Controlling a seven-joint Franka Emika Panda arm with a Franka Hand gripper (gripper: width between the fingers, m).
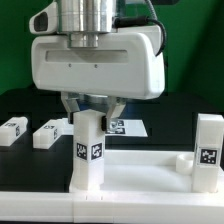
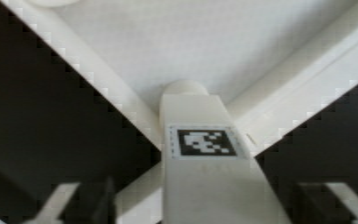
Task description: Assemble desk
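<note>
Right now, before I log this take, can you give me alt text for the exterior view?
The gripper hangs with open fingers on either side of the top of a white tagged leg that stands upright at a corner of the tabletop. A second leg stands at the exterior view's right, and two loose legs lie on the black table at its left.

Exterior view low, close; wrist view looks down; both share upright leg (image 1: 88, 150).

A white plastic square leg (image 1: 88, 150) stands upright at the left end of the large white rimmed tabletop (image 1: 145, 158), with the white two-finger gripper (image 1: 90, 108) straddling its top. A second leg (image 1: 208, 150) stands right. A third leg (image 1: 48, 132) and a fourth leg (image 1: 12, 130) lie far left.
</note>
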